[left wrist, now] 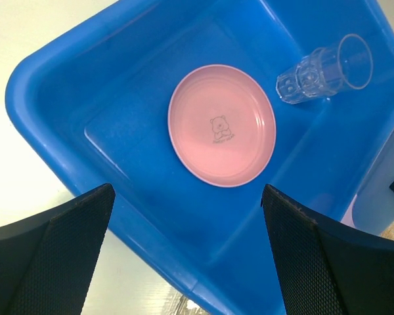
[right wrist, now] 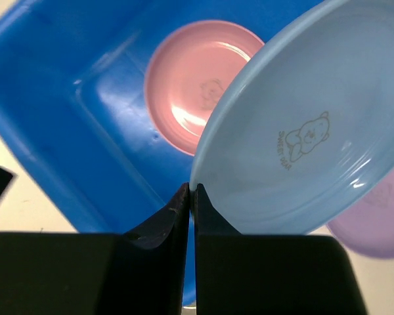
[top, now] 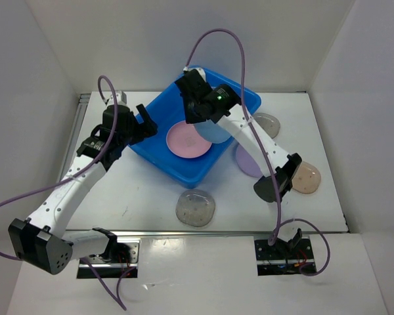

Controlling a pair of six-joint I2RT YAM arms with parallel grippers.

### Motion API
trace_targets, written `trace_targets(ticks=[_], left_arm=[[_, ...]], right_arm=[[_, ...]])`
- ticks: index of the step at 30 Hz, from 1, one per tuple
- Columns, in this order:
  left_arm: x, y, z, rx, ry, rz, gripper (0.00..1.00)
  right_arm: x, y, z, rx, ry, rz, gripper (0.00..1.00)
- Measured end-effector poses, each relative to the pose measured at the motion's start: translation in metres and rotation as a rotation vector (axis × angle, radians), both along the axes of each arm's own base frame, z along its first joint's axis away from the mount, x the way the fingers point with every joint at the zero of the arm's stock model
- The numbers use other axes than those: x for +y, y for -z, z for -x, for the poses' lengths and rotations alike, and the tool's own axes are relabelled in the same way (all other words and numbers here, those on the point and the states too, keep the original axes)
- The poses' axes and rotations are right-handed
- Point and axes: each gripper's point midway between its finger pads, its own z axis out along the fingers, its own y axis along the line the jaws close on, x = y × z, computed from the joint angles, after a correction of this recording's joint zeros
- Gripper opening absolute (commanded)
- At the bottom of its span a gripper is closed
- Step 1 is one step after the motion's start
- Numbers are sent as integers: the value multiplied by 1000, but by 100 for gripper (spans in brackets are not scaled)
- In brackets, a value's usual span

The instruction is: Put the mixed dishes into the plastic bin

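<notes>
pink plate (top: 184, 143) flat in the blue bin (top: 177, 172) — lavender plate (top: 245, 164) just beside it

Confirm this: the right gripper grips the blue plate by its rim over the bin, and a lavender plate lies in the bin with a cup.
One error: the bin holds a pink plate, not a lavender one, as the left wrist view shows; the lavender plate lies outside it. The right gripper does grip the blue plate by its rim, and the cup is inside.

Three round plates (top: 187, 141) (right wrist: 302, 131) (top: 246, 164), three speckled square plates (top: 196, 207) (top: 306, 177) (top: 268, 123), one clear cup (left wrist: 322, 69), one bin (top: 184, 176).
</notes>
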Motion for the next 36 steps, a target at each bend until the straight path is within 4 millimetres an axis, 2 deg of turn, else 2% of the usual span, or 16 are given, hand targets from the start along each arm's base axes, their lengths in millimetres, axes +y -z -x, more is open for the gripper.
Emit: trace_targets(ticks=[5, 10, 13, 16, 20, 22, 27, 32, 36], left_arm=[[7, 4, 4, 17, -19, -12, 100], [12, 12, 13, 43, -26, -25, 100], [14, 14, 18, 49, -29, -29, 100], [19, 15, 24, 49, -36, -29, 100], [24, 18, 31, 55, -47, -33, 100], [26, 19, 33, 59, -51, -34, 100], [28, 22, 35, 64, -55, -36, 100], [30, 25, 36, 68, -60, -41, 100], [30, 27, 36, 72, -61, -43, 100]], right_arm=[[27, -11, -8, -58, -88, -32, 2], [52, -3, -18, -69, -158, -55, 2], [69, 20, -22, -37, -197, -52, 2], [84, 57, -27, 17, -224, -25, 2], [94, 108, -30, 98, -243, 20, 2], [96, 125, -31, 126, -247, 37, 2], [97, 148, -32, 156, -246, 66, 2], [96, 158, -34, 164, -244, 85, 2], [96, 167, -35, 173, -243, 94, 11]])
